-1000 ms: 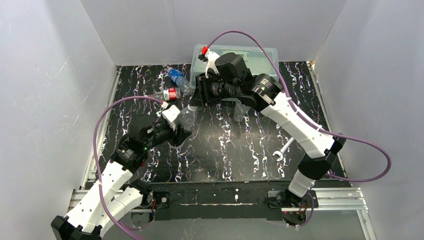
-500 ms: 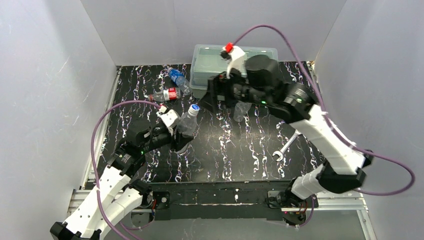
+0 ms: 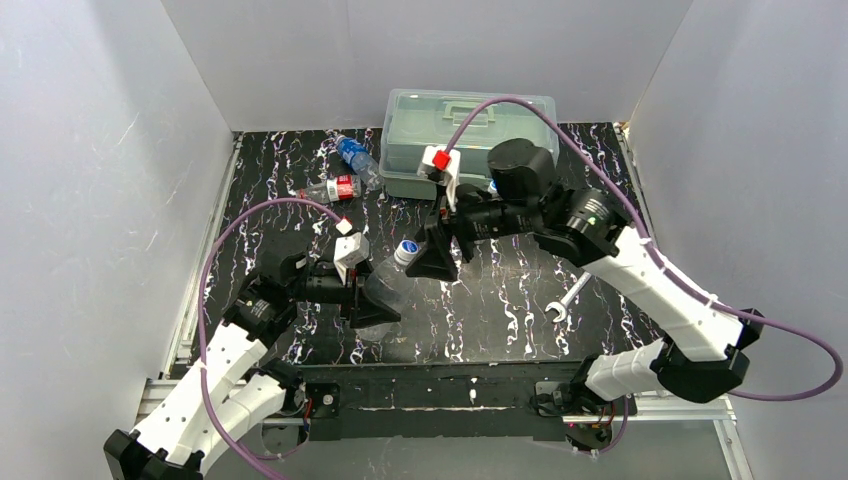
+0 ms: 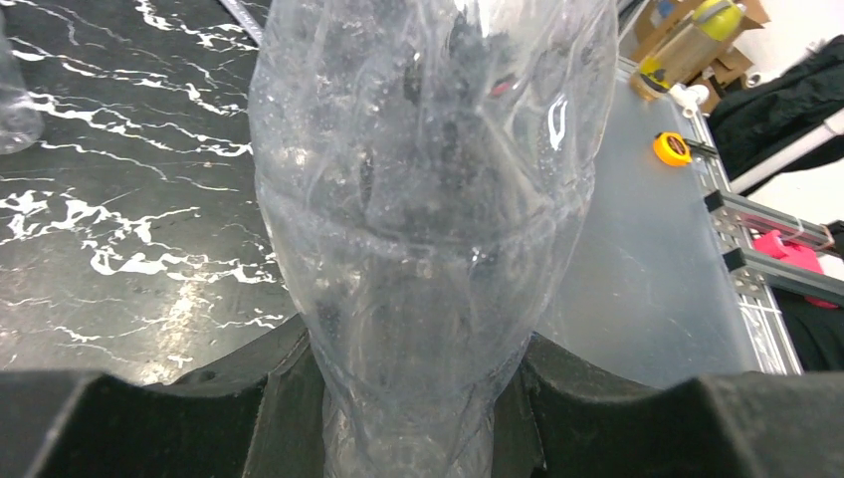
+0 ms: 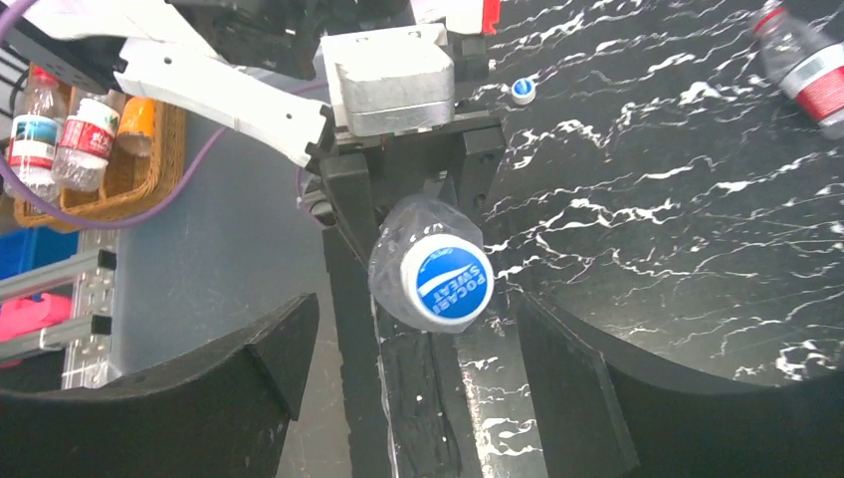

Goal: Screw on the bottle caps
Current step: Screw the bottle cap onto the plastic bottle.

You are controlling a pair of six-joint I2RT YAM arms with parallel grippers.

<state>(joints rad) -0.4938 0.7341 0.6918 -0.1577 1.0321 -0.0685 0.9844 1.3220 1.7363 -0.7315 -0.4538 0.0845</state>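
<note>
A plain clear bottle is tilted above the table with my left gripper shut on its lower body. The left wrist view is filled by this bottle, squeezed between the fingers. A blue and white cap sits on its neck, also seen from above as the cap. My right gripper is open just right of the cap. In the right wrist view the gripper faces the cap top without touching it. A red-label bottle and a blue-label bottle lie at the back left.
A translucent lidded box stands at the back centre. A silver wrench lies near the right arm. A small loose blue and white cap lies on the black marbled table. The red-label bottle shows at the wrist view's corner.
My right gripper opened and let go of the cap, then stayed beside it. The left arm carried the bottle right and nearer, tilting it more.
</note>
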